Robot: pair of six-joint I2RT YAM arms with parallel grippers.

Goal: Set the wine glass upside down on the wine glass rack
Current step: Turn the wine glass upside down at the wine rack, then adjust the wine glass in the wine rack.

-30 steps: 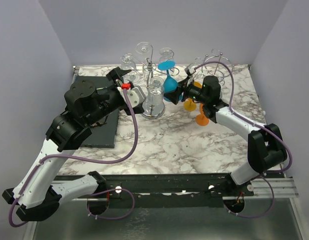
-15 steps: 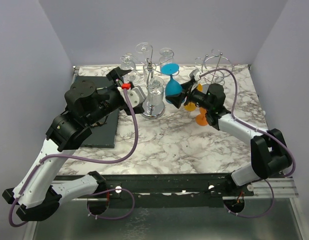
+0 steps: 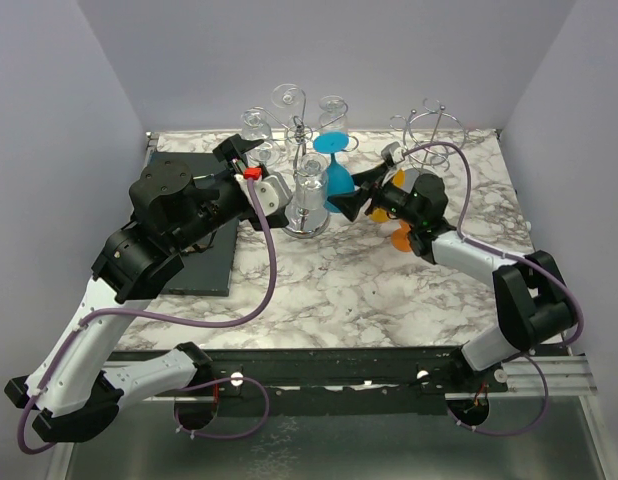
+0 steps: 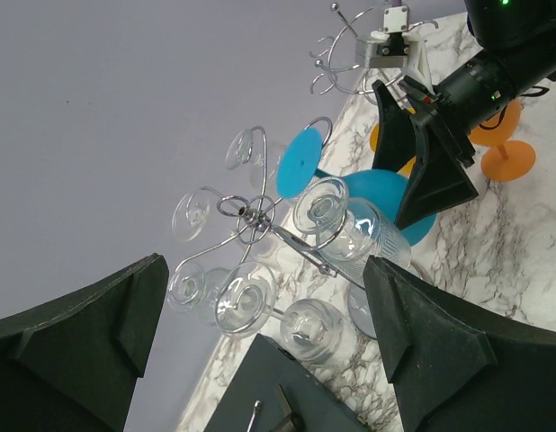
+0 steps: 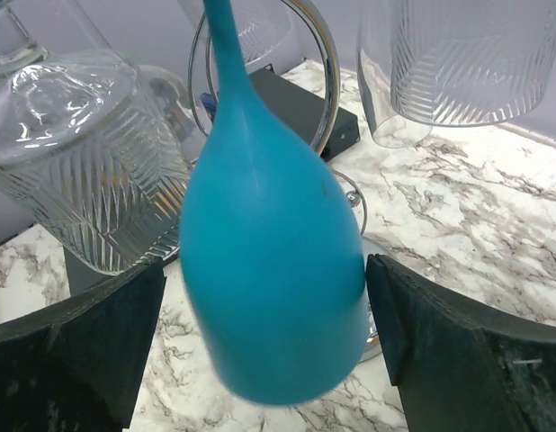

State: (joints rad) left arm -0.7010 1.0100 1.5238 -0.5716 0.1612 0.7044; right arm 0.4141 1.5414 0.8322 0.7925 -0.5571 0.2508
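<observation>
Blue wine glass (image 5: 269,270) hangs upside down on wire glass rack (image 3: 307,222): stem approx vertical, foot up, bowl down. Marble tabletop (image 3: 329,290), pale grey walls. R gripper (image 3: 355,196) reaches in low from the right, fingers wide either side of bowl, not clamping. L gripper (image 4: 264,265) wide open, empty, facing rack.

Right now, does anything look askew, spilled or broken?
Nothing stands out. The blue glass hangs upside down on the rack beside the clear glasses, and the open right gripper brackets its bowl.
</observation>
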